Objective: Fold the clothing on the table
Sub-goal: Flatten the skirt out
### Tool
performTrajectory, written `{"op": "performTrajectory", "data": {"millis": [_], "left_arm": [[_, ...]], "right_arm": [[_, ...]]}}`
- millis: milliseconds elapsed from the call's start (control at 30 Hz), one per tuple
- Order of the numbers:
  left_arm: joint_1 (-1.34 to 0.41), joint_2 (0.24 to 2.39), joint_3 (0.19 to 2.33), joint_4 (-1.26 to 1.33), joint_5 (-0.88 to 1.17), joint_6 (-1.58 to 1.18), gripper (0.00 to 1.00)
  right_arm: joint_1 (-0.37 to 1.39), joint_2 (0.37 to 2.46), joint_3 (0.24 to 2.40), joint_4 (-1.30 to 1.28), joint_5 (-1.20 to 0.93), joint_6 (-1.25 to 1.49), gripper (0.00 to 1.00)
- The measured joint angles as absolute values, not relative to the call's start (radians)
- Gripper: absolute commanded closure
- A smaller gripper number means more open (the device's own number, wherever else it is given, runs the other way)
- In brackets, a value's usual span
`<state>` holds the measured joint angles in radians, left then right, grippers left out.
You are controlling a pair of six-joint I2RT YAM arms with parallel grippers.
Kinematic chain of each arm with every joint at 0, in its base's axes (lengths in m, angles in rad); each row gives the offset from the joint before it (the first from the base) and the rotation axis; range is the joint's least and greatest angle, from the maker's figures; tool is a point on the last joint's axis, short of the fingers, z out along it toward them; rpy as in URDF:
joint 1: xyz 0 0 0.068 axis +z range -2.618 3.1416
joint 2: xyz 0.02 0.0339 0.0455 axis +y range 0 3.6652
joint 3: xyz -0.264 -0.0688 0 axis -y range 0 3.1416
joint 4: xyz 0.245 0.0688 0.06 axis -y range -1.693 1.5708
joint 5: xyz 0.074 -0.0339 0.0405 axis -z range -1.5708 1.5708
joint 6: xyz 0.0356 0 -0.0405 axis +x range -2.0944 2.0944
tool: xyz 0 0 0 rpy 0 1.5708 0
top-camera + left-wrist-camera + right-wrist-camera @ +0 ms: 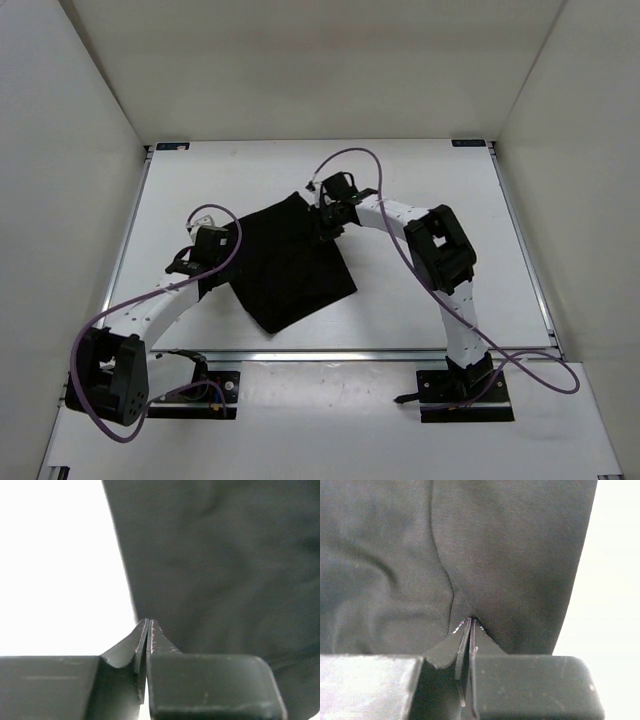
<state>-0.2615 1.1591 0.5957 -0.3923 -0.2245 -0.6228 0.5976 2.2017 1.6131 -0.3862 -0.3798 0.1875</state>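
Observation:
The black clothing (290,265) lies as a folded, tilted square on the white table (440,180). My left gripper (215,258) sits at its left edge. In the left wrist view the jaws (148,622) are shut to a hairline slit, the tips meeting the edge of the clothing (225,570); no fabric shows between them. My right gripper (325,232) rests on the clothing's upper right part. In the right wrist view it (471,620) is shut, and the clothing (395,555) puckers into a crease that runs to the fingertips.
White walls (60,150) enclose the table on three sides. Metal rails (525,250) run along its edges. Purple cables (350,155) loop above both arms. Bare table (55,565) shows left of the clothing and also to its right (615,580).

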Motion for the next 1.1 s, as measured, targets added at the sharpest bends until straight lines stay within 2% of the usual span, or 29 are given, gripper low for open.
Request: {"op": "performTrajectory", "data": {"millis": [133, 333, 667, 833, 867, 900, 933, 967, 1000, 1067, 1100], "left_arm": [[-0.258, 1.228, 0.625, -0.377, -0.190, -0.590, 0.85], [-0.267, 1.420, 0.744, -0.325, -0.129, -0.562, 0.89], [-0.365, 1.720, 1.022, -0.281, -0.036, -0.516, 0.86], [-0.355, 1.824, 1.113, -0.269, -0.002, -0.503, 0.84], [-0.353, 1.841, 1.124, -0.271, 0.003, -0.500, 0.79], [-0.351, 1.852, 1.131, -0.276, 0.006, -0.495, 0.71], [-0.349, 1.859, 1.139, -0.284, 0.009, -0.489, 0.67], [-0.346, 1.863, 1.148, -0.293, 0.012, -0.483, 0.52], [-0.342, 1.863, 1.158, -0.301, 0.015, -0.471, 0.45], [-0.333, 1.865, 1.201, -0.324, 0.028, -0.457, 0.29], [-0.328, 1.866, 1.224, -0.327, 0.036, -0.450, 0.28]], "right_arm": [[0.481, 2.137, 1.511, -0.355, -0.352, 0.218, 0.99], [0.344, 1.997, 1.324, -0.351, -0.290, 0.236, 1.00], [0.476, 1.909, 1.219, -0.376, -0.240, 0.276, 1.00], [0.456, 1.882, 1.173, -0.361, -0.264, 0.319, 1.00], [0.443, 1.870, 1.159, -0.361, -0.273, 0.321, 0.94], [0.423, 1.854, 1.143, -0.365, -0.285, 0.325, 0.78], [0.406, 1.842, 1.133, -0.367, -0.294, 0.330, 0.68], [0.382, 1.824, 1.123, -0.366, -0.305, 0.330, 0.53], [0.361, 1.805, 1.115, -0.360, -0.315, 0.331, 0.44], [0.322, 1.765, 1.114, -0.339, -0.324, 0.320, 0.32], [0.301, 1.751, 1.119, -0.323, -0.332, 0.315, 0.28]]}}
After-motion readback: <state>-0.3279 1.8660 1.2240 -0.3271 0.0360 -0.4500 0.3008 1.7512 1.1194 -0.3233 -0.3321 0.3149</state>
